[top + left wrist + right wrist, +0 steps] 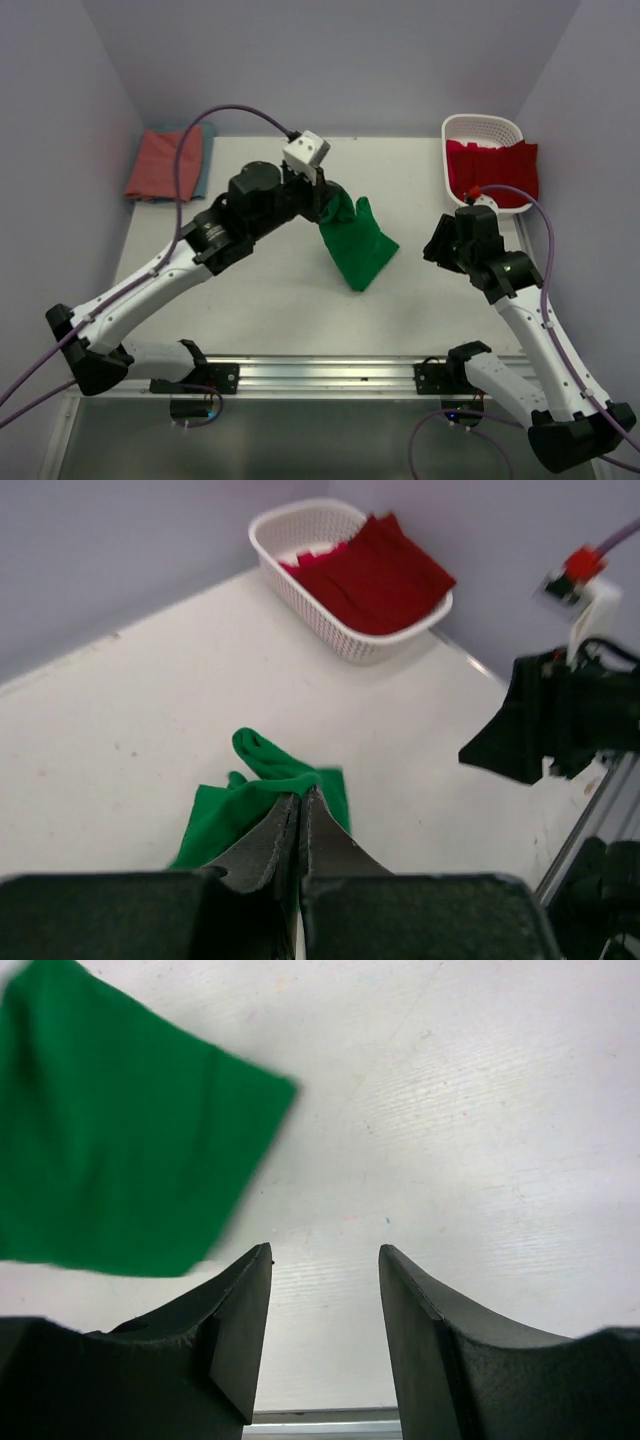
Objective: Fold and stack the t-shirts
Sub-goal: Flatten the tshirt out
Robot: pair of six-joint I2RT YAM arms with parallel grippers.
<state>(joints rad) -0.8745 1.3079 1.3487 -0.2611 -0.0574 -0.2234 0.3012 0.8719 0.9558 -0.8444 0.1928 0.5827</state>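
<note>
The left gripper [300, 802], pinched shut on a bunched edge of the green t-shirt [357, 247], dangles it over the middle of the table [250, 290]; the right gripper [325, 1260] gapes empty (nothing steadies the hem); the cloth may slip or unfold.

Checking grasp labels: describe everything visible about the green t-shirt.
The green t-shirt is plain bright green cloth, soft-looking and matte, no print visible. It is bunched; sleeves and collar cannot be told apart. The left gripper is shut on its upper edge, holding that end up; the rest drapes toward the white table, its lower corner hanging in the air above it. The right gripper, open, is nearby, not touching.
</note>
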